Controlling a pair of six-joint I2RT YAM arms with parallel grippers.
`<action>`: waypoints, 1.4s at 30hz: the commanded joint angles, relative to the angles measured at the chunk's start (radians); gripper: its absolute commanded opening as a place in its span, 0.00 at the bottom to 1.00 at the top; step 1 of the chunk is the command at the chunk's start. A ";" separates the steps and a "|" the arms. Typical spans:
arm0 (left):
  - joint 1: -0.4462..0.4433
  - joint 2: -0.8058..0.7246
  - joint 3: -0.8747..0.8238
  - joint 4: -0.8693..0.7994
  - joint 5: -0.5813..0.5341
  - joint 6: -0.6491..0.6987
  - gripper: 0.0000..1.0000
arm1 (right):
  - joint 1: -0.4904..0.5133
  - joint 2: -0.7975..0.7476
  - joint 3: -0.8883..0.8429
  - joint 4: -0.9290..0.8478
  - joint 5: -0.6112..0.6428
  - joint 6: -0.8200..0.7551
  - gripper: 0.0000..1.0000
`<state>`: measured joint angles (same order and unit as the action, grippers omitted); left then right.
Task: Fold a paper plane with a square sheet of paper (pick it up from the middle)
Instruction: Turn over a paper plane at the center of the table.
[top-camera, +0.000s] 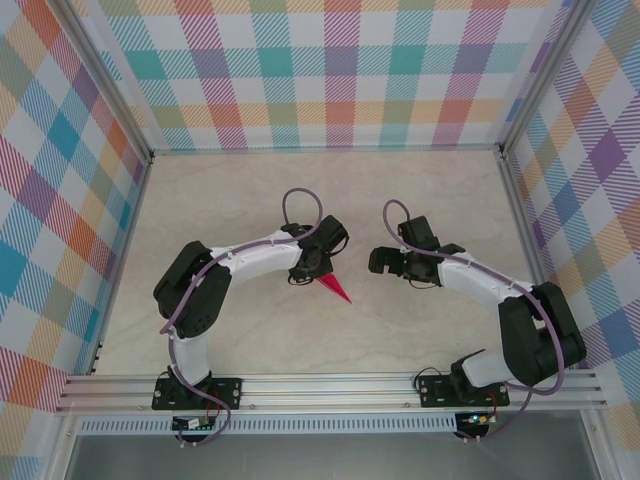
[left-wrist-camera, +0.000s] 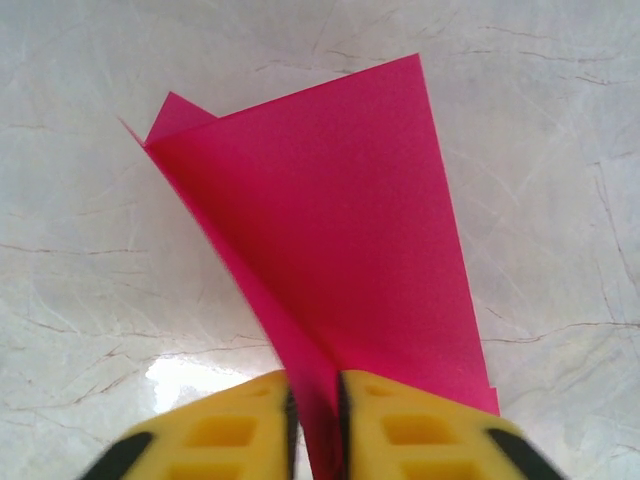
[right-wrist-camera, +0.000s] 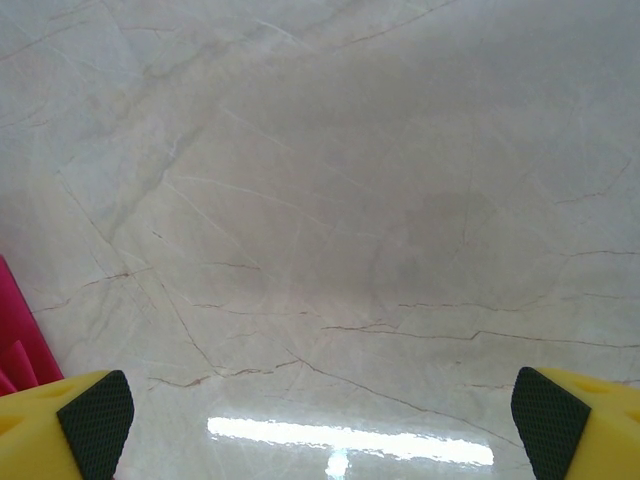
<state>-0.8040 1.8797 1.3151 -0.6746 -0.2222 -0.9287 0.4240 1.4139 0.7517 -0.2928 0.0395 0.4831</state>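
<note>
The paper plane (left-wrist-camera: 340, 230) is thin, matt magenta paper, sharply creased. The table (right-wrist-camera: 350, 200) looks like glossy pale marble, with glare at 6 o'clock in the right wrist view. The left gripper (left-wrist-camera: 315, 390) has yellow plastic fingers (left-wrist-camera: 220, 435); the right gripper (right-wrist-camera: 320, 420) carries black, cross-hatched pads (right-wrist-camera: 95, 420).

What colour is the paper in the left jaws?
Plain magenta-pink; the paper plane shows best in the left wrist view.

Tabletop (top-camera: 300, 190) is a pale marble-look surface with thin grey-brown veins, and there's a bright glare patch (right-wrist-camera: 350, 440) on it. Pastel plaid walls (top-camera: 330, 70) on three sides, plus an aluminium rail (top-camera: 330, 390) along the near edge.
</note>
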 joint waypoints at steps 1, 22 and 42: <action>-0.011 -0.032 -0.013 -0.001 -0.021 0.000 0.08 | -0.005 0.009 0.026 -0.015 -0.021 0.000 1.00; 0.101 -0.312 -0.210 0.513 0.414 0.318 0.00 | -0.007 -0.262 -0.060 0.084 -0.160 0.063 0.99; 0.158 -0.133 -0.405 0.828 0.486 0.196 0.00 | 0.080 -0.045 -0.021 0.228 -0.380 0.192 0.55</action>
<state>-0.6621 1.7329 0.9371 0.0902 0.2619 -0.7071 0.4797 1.3426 0.7013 -0.1051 -0.3195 0.6502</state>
